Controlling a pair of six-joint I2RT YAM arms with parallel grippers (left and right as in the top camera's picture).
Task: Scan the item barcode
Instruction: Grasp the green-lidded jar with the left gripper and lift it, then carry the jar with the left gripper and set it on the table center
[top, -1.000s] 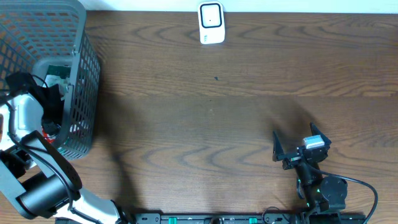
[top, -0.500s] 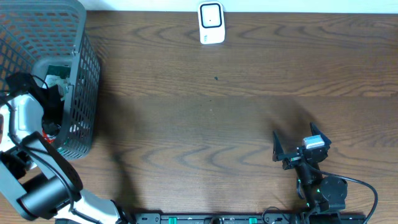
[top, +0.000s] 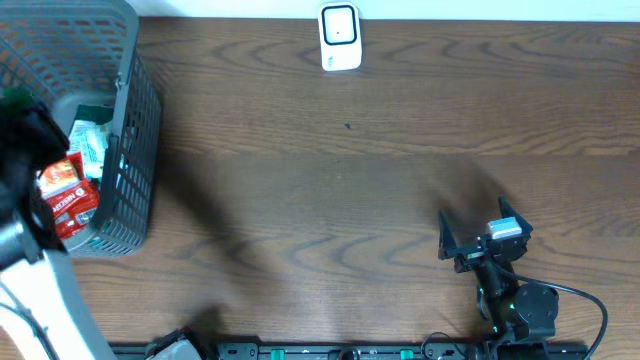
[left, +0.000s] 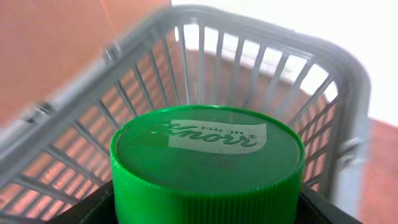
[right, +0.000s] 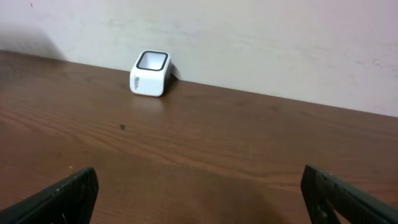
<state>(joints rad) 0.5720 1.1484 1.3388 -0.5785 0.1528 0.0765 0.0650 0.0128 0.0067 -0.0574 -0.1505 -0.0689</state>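
Evidently the pick-up step is in hand: the left gripper (left: 208, 213) is closed about the green-capped, red-labelled plastic Knorr container (left: 205, 155), its jaws standing fairly wide because the tub is broad, with a dark finger showing at either side of the ribbed lid in the left wrist view. From overhead the container hangs over the grey slatted plastic basket (top: 137, 150) at the left end of the dark brown wooden table (top: 350, 180), level with or above the rim and not down among the other packets inside, though how far clear it is I cannot tell. The small white barcode scanner (top: 340, 38) stands at the far edge of the table, well apart from the basket, its window facing up. The right gripper (top: 477, 230) sits low near the front right of the table, jaws spread fully and holding nothing. No barcode is visible in any view, so which face carries it cannot be told. By my reading the task is early, with the carry and the scan both undone. The next move calls for bringing the container across to the scanner without catching the basket wall, then turning it until the code faces the window.
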